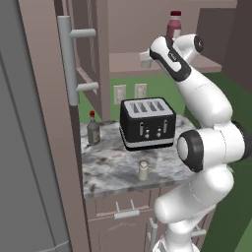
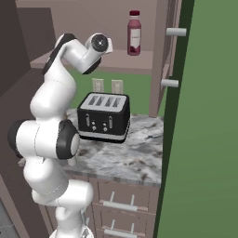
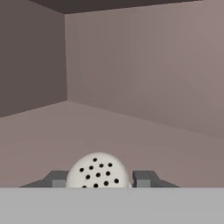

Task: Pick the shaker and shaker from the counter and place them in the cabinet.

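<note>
Claw [image 3: 99,179]: pinching 1 shaker [image 3: 99,171] over cabinet shelf [image 1: 128,63]
Other shaker [image 1: 143,170]: tabletop [image 1: 108,167] front edge
Nearby: toaster [image 1: 147,123], red-capped bottle [image 1: 93,128], maroon bottle [image 2: 134,33] on shelf

One shaker [image 3: 99,171] in cabinet [image 3: 144,74], other shaker [image 1: 143,171] upright on counter

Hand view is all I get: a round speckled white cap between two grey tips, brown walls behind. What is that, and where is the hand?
Observer: That is a shaker, held by the gripper up at the cabinet shelf.
Operator: Anything else on that shelf?
Observer: A tall maroon bottle stands on it.
Operator: And the other shaker?
Observer: The second shaker stands on the counter, in front of the toaster.
</note>
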